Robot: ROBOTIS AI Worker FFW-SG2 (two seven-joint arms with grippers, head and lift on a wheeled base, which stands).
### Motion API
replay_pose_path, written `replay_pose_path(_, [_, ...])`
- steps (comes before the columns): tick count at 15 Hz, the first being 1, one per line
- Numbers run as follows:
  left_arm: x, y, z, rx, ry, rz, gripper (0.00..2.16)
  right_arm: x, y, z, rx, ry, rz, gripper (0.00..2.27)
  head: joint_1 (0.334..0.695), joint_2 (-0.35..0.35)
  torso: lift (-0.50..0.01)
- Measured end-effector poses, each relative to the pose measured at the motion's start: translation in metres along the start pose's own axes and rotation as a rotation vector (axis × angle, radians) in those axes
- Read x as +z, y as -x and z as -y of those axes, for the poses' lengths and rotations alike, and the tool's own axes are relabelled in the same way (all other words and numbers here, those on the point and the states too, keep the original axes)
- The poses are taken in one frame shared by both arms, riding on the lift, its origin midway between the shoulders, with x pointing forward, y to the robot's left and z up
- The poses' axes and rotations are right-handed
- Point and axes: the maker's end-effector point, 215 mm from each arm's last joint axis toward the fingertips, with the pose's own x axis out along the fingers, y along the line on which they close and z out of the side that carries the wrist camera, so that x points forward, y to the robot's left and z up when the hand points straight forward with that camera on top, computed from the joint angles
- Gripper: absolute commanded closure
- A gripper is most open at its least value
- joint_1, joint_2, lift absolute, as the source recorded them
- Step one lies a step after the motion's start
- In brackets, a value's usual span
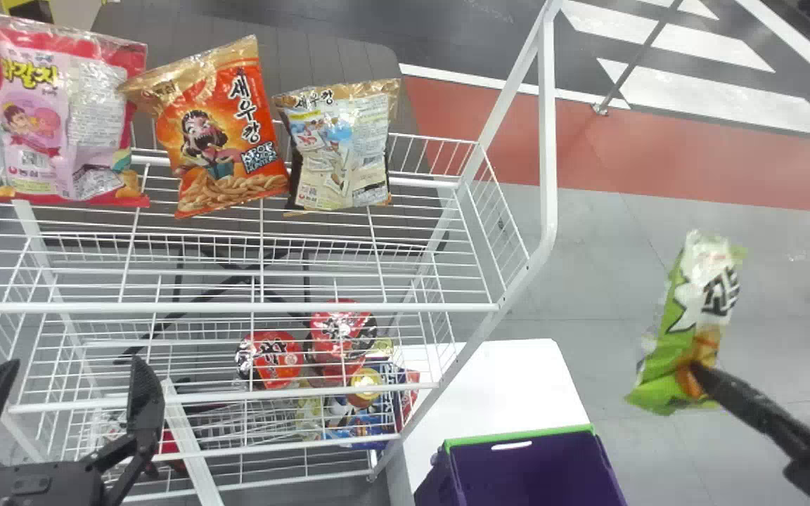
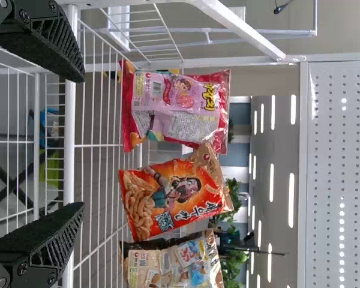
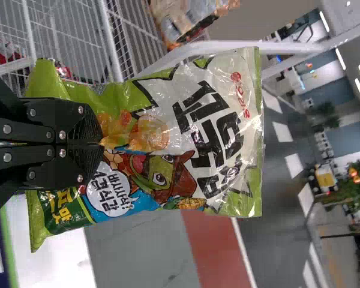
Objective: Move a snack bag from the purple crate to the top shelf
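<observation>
At the right of the head view, the right gripper has its fingers closed on the lower part of the green snack bag, held clear of the top shelf and the purple crate at the bottom. The left gripper, fingers wide apart and empty, is at lower left; three other bags stand along the shelf at upper left.

The left tool, fingers spread wide, faces the top shelf's front edge; the right tool, fingers pinched together, is beyond its right edge.
</observation>
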Motion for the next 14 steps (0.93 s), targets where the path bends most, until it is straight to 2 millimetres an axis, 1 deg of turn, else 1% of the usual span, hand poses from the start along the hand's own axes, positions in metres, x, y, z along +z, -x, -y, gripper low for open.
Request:
replay_pose_path(1, [0.000, 0.000, 0.000, 0.000, 0.000, 0.000, 0.07, 0.015, 0.002, -0.009, 0.014, 0.026, 0.025, 1.72, 0.695, -0.350, 0.002])
replay_pose_path(3, [-0.002, 0.000, 0.000, 0.000, -0.003, -0.003, 0.07, 0.049, 0.007, -0.035, 0.059, 0.086, 0.086, 1.72, 0.695, -0.350, 0.002])
replay_pose_path(6, [-0.003, 0.000, 0.000, 0.000, -0.004, -0.005, 0.07, 0.082, 0.009, -0.079, 0.140, 0.139, 0.139, 1.72, 0.695, -0.350, 0.002])
replay_pose_path(8, [-0.004, 0.000, 0.000, 0.000, -0.006, -0.007, 0.07, 0.091, 0.007, -0.108, 0.207, 0.135, 0.152, 1.72, 0.695, -0.350, 0.002])
replay_pose_path(10, [-0.004, 0.000, 0.000, 0.000, -0.008, -0.008, 0.07, 0.093, 0.000, -0.135, 0.268, 0.135, 0.145, 1.72, 0.695, -0.350, 0.002])
replay_pose_path(12, [-0.004, 0.000, -0.001, 0.005, -0.011, -0.007, 0.07, 0.091, -0.013, -0.165, 0.337, 0.141, 0.135, 1.72, 0.695, -0.350, 0.002])
replay_pose_path(14, [-0.004, 0.000, -0.002, 0.007, -0.013, -0.007, 0.07, 0.086, -0.028, -0.189, 0.384, 0.142, 0.122, 1.72, 0.695, -0.350, 0.002])
